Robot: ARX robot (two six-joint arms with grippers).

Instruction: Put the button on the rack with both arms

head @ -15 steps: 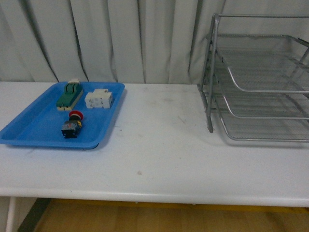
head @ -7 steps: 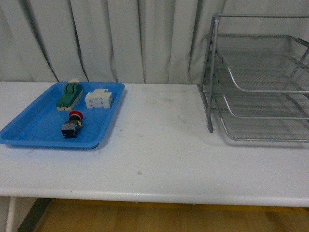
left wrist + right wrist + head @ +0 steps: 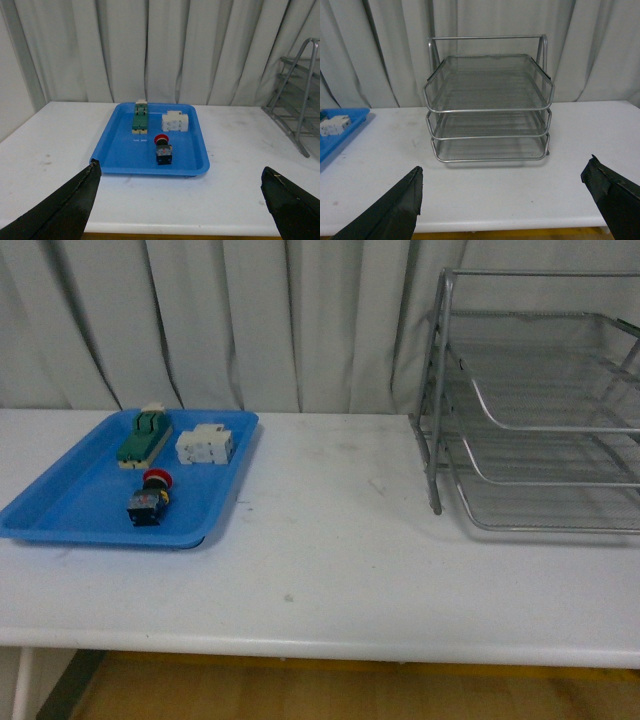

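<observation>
One button in blue tray, rack well apart

Found bare table between the blue tray and the rack, with green switch and white block close behind the button.

No text, label, brand, number or sign could be read in any view. The button, the green-and-beige switch and the white part in the blue tray were too small and blurred to show markings. The rack showed no legible marking either.
</observation>
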